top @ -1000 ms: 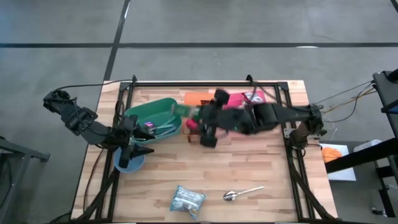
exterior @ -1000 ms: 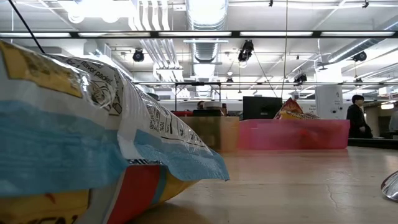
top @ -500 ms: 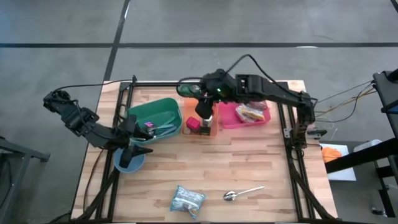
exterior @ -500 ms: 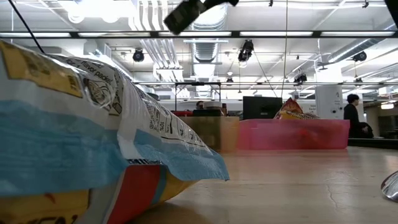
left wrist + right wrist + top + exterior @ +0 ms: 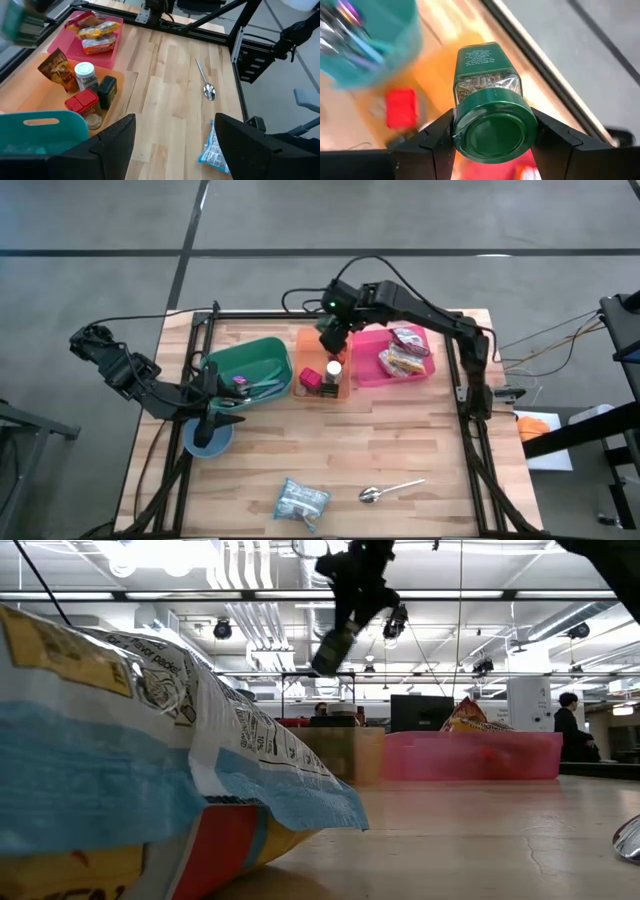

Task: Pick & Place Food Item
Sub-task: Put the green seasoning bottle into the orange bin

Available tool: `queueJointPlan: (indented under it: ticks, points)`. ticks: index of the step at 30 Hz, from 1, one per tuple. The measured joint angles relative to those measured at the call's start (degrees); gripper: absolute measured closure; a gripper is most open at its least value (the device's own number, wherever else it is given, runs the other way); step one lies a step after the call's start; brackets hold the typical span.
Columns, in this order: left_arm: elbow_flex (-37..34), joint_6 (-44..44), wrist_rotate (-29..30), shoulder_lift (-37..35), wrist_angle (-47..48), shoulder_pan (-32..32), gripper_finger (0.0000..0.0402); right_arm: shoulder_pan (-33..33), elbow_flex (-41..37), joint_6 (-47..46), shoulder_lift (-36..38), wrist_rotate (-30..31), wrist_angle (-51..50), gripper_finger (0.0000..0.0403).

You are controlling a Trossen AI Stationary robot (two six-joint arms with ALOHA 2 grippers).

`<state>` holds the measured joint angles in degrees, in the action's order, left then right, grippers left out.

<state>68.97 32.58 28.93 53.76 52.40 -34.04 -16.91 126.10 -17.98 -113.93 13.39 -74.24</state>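
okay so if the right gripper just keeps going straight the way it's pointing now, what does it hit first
Probably the orange tray. The right gripper, shut on the green spice jar, points down over the tray's far end; the jar's base would likely land there first, though depth is unclear.

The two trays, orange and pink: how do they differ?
The orange tray holds small jars and tins standing upright, plus a brown packet; the pink tray holds snack packets lying flat. The orange tray sits next to the green bin; the pink tray lies toward the table's right side. Both are shallow and sit side by side.
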Motion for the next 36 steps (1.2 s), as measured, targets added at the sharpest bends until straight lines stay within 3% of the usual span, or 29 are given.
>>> queueJointPlan:
  ticks: [6,13,20,26,30,36]
  points:
    - [0.0,0.0,0.0,0.0,0.3,0.0,0.0131,-0.9,0.0,4.7,-1.7,0.0,-6.8,0.0205]
    - [0.0,0.0,0.0,0.0,0.3,0.0,0.0131,-0.3,0.0,15.2,-1.7,-0.5,-8.1,0.0205]
    - [0.0,0.0,0.0,0.0,0.4,0.0,0.0131,0.6,-0.1,22.5,-1.7,-5.7,-8.3,0.0205]
    - [0.0,0.0,0.0,0.0,0.8,0.0,0.0131,1.6,-0.1,27.0,-1.7,5.3,-4.6,0.0205]
    - [0.0,0.0,0.0,0.0,0.8,0.0,0.0131,1.0,-0.1,29.4,-2.1,6.1,-0.5,0.0205]
    - [0.0,0.0,0.0,0.0,0.9,0.0,0.0131,-2.3,-0.2,33.2,-4.5,5.7,-2.9,0.0205]
